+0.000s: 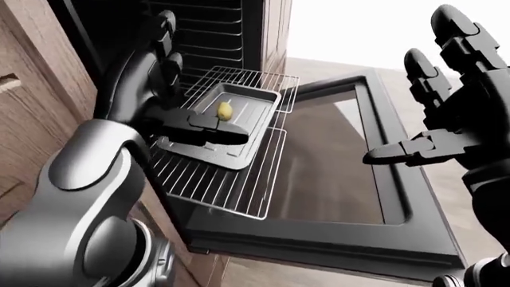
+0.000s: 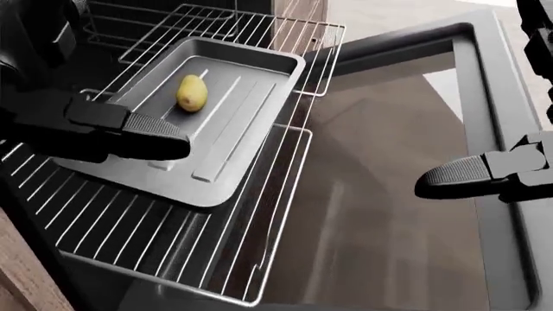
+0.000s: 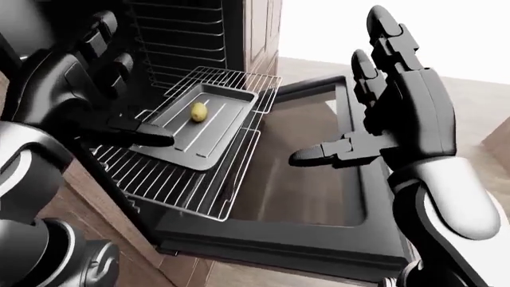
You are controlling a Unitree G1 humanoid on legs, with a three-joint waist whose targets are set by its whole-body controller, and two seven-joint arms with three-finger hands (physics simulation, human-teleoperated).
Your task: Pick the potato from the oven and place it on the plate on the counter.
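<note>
A small yellow potato (image 2: 191,92) lies on a grey baking tray (image 2: 226,123) on a pulled-out wire oven rack (image 2: 164,233). The oven door (image 2: 389,214) hangs open below. My left hand (image 2: 95,110) is open, its fingers spread, hovering over the tray's left side, a little left of and below the potato in the head view. My right hand (image 3: 375,101) is open with fingers up, held above the oven door, well right of the tray. No plate shows.
The dark oven cavity (image 1: 215,36) with its rack rails is at the top left. Wooden cabinet fronts (image 1: 31,89) flank the oven on the left. The same wire rack (image 2: 251,32) sticks out behind the tray.
</note>
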